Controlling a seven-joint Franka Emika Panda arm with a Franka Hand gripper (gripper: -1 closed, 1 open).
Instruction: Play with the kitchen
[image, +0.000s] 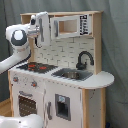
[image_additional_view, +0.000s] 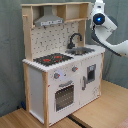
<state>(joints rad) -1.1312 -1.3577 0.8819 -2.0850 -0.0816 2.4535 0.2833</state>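
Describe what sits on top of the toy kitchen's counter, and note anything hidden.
On the counter: a red-ringed black hob, a sink and a black faucet. The sink's inside is visible.

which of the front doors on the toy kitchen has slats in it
The oven door under the hob, with horizontal slats across its dark window. The door under the sink has a small dark panel.
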